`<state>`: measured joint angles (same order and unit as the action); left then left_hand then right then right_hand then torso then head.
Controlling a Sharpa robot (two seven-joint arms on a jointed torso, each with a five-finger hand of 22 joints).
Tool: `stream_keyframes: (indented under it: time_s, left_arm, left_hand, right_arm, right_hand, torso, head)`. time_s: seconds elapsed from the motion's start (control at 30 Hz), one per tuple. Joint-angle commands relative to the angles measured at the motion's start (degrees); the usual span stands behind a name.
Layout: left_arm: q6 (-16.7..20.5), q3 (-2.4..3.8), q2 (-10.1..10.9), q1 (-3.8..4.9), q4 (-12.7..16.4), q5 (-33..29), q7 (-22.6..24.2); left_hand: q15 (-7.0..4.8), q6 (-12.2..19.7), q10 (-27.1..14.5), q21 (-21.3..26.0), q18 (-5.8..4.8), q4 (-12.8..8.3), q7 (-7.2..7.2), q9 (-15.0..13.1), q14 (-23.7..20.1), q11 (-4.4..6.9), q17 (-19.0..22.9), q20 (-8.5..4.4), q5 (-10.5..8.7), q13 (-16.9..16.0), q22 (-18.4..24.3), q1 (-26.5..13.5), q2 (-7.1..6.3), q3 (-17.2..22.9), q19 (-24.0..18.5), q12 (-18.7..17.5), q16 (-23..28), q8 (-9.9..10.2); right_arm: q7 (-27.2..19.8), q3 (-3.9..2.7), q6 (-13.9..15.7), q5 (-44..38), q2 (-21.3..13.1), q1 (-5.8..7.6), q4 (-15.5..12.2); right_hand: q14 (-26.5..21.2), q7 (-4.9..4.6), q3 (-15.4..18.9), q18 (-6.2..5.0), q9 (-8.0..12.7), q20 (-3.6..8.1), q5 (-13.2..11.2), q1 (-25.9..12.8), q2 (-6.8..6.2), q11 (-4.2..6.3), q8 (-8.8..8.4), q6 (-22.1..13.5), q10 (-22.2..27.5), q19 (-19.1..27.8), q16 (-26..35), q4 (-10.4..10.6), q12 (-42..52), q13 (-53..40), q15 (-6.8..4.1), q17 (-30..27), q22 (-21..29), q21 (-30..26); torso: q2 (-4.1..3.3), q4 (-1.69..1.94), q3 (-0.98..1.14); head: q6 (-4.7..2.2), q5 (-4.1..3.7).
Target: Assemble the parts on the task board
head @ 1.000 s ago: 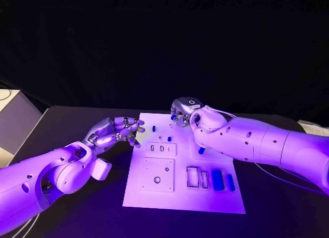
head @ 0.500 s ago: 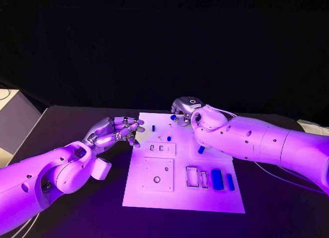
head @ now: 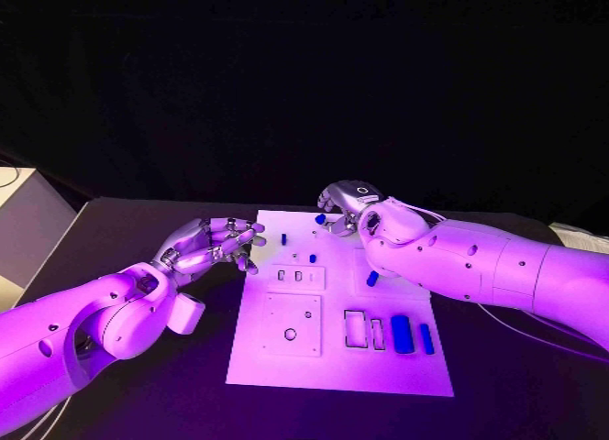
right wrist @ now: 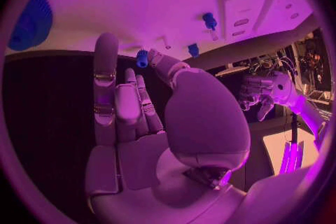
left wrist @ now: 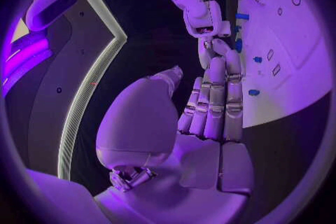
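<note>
Fingers (right wrist: 143,59) of your right hand (head: 344,202) are partly open beside a small blue part (right wrist: 142,58) at the task board's (head: 337,371) far edge. Left hand (head: 209,245) hovers beside the board on the desk (head: 146,220), fingers loosely curled, holding nothing. No legible writing.

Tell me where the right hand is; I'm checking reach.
In the head view, the right hand is over the task board's far edge, beside a small blue part.

Left hand (head: 215,242) hovers open; right hand (head: 344,206) is partly open.
</note>
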<state>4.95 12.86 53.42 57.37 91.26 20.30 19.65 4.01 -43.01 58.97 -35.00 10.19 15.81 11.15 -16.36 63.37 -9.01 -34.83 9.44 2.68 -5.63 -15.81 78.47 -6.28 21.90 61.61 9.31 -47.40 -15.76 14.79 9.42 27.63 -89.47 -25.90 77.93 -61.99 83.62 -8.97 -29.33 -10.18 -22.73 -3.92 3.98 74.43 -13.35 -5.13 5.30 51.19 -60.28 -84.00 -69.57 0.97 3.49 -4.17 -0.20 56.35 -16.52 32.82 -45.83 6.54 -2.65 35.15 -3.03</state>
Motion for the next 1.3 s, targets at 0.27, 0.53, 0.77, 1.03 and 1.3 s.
stream_keyframes:
  time_s: [0.27, 0.53, 0.77, 1.03, 1.3]
  left_arm:
    - [-0.94, 0.03, 0.21, 0.03, -0.25, 0.23, 0.34]
    - [-0.99, 0.03, 0.08, 0.03, -0.32, 0.23, 0.32]
    - [-1.01, 0.03, 0.05, 0.03, -0.35, 0.23, 0.29]
    - [-1.00, 0.03, 0.02, 0.03, -0.33, 0.23, 0.26]
    - [-0.92, 0.03, 0.09, 0.03, -0.29, 0.23, 0.21]
  left_hand:
    - [0.41, 0.44, -0.39, 0.04, 0.15, -0.12, 2.11, -0.11, -0.73, -0.01, 0.23, 0.00, 0.22, 0.05, 0.17, 0.11, 0.25, 0.40, -0.99, -0.25, 0.84, 0.40]
    - [0.42, 0.43, -0.38, 0.08, 0.14, -0.13, 2.11, -0.12, -0.81, -0.02, 0.26, 0.01, 0.21, 0.05, 0.19, 0.12, 0.26, 0.41, -1.06, -0.25, 0.93, 0.41]
    - [0.42, 0.43, -0.38, 0.08, 0.14, -0.13, 2.11, -0.12, -0.81, -0.02, 0.26, 0.01, 0.21, 0.05, 0.19, 0.12, 0.26, 0.41, -1.06, -0.25, 0.93, 0.41]
    - [0.42, 0.43, -0.38, 0.08, 0.14, -0.13, 2.11, -0.12, -0.81, -0.02, 0.26, 0.01, 0.21, 0.05, 0.19, 0.12, 0.26, 0.41, -1.06, -0.25, 0.93, 0.41]
    - [0.42, 0.43, -0.38, 0.08, 0.14, -0.13, 2.11, -0.12, -0.81, -0.02, 0.26, 0.01, 0.21, 0.05, 0.19, 0.12, 0.26, 0.41, -1.06, -0.25, 0.93, 0.41]
  right_arm:
    - [-2.22, -0.36, 1.64, 5.59, -2.28, 0.10, -3.79]
    - [-2.27, -0.39, 0.69, 6.23, -1.52, 0.11, -2.67]
    - [-2.16, -0.39, 0.65, 6.11, -0.95, 0.11, -1.13]
    - [-2.43, -0.38, -0.07, 6.14, -0.14, -0.01, -0.28]
    - [-2.70, -0.38, -0.25, 6.28, 0.16, -0.06, -0.18]
  right_hand:
    - [0.24, -0.11, -0.81, 0.26, 0.20, -0.13, 2.71, 1.47, 0.66, 0.08, 0.08, 1.29, -3.91, -2.18, -0.57, 0.51, 1.20, -0.65, -0.40, 1.09, -1.16, 0.50]
    - [0.48, 0.06, -3.01, 0.42, 0.38, 0.06, 3.75, 1.04, 0.14, 0.29, -0.14, 1.36, -5.81, -2.36, -1.22, 1.04, 0.78, -0.38, -0.60, 1.89, -2.57, 1.64]
    - [0.43, -0.09, -3.99, 0.49, 0.41, 0.03, 4.75, 0.95, -0.14, 0.08, -0.17, 1.48, -5.54, -2.32, -1.24, 1.09, 0.22, -0.02, -0.46, 1.86, -2.52, 1.59]
    - [0.44, -0.10, -4.13, 0.52, 0.41, 0.03, 4.89, 0.96, -0.17, 0.06, -0.18, 1.48, -5.54, -2.33, -1.28, 1.09, 0.19, 0.02, -0.44, 1.91, -2.72, 1.74]
    - [0.46, -0.10, -4.40, 0.52, 0.42, 0.03, 5.11, 0.99, -0.18, 0.08, -0.21, 1.47, -5.70, -2.32, -1.35, 1.07, 0.23, 0.05, -0.44, 2.03, -2.67, 1.71]
  torso:
    - [0.21, -0.51, 0.16]
    - [0.19, -0.30, 0.04]
    - [0.22, -0.18, 0.01]
    - [0.15, -0.27, 0.05]
    - [0.21, -0.37, -0.01]
  head:
    - [-0.39, 0.13]
    - [-0.32, -0.14]
    - [-0.30, -0.24]
    - [-0.14, 0.01]
    - [-0.04, 0.26]
